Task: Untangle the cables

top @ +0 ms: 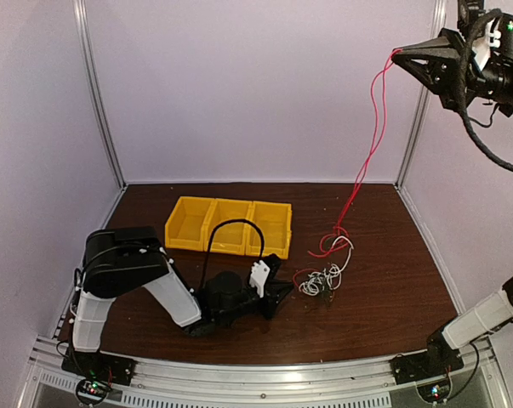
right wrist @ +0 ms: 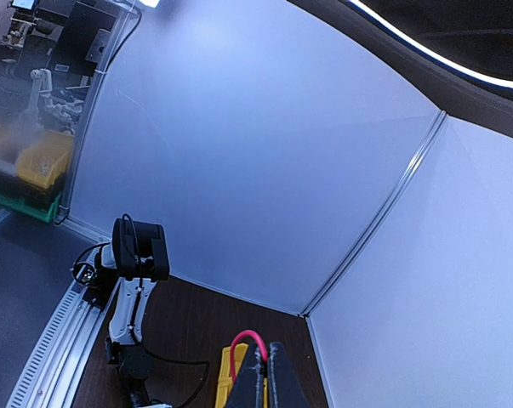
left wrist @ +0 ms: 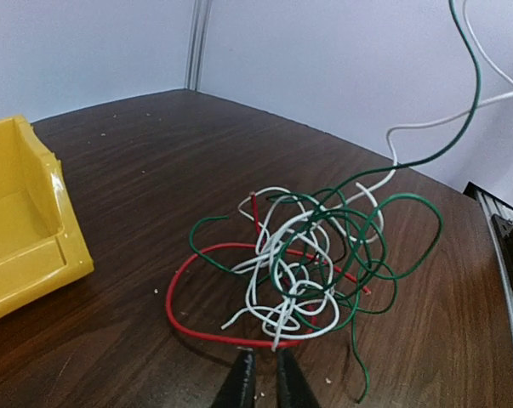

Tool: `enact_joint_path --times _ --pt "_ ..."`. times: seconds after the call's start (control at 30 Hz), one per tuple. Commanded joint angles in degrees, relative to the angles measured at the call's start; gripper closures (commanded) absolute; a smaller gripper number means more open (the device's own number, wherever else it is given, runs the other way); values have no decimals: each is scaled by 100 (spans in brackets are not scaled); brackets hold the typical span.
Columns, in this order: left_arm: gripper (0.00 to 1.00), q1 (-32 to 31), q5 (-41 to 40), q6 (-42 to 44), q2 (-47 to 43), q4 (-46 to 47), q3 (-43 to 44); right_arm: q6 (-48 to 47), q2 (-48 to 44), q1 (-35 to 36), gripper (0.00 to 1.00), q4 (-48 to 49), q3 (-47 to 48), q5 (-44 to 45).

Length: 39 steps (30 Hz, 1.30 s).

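Observation:
The cables lie in a tangle [top: 322,280] of red, white and green strands on the dark table, right of centre. My right gripper [top: 398,53] is raised high at the top right, shut on the red cable [top: 373,136], which hangs down to the tangle. In the right wrist view a red loop [right wrist: 249,340] sticks out of that gripper [right wrist: 267,364]. My left gripper [top: 283,291] lies low on the table just left of the tangle. In the left wrist view its fingertips [left wrist: 265,367] are nearly together, at the red loop [left wrist: 207,333] on the tangle's near edge [left wrist: 307,272]. A green strand [left wrist: 474,81] and a white one rise up to the right.
A yellow bin [top: 229,226] with three compartments stands behind the left gripper; its corner shows in the left wrist view [left wrist: 22,229]. White walls enclose the table on three sides. The aluminium rail [top: 265,374] with the arm bases runs along the near edge.

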Motion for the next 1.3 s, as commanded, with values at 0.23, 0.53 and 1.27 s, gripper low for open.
enact_joint_path --times 0.23,0.53,1.27 --pt "62 28 360 70 -1698 402 -1372 704 -801 -37 100 1577 -2806 631" --pt "39 12 707 737 -3674 -1933 -567 608 -1056 128 100 2127 -5109 875" --pt "54 140 1725 234 -2206 -3734 2091 710 -1038 422 100 2281 -5362 874"
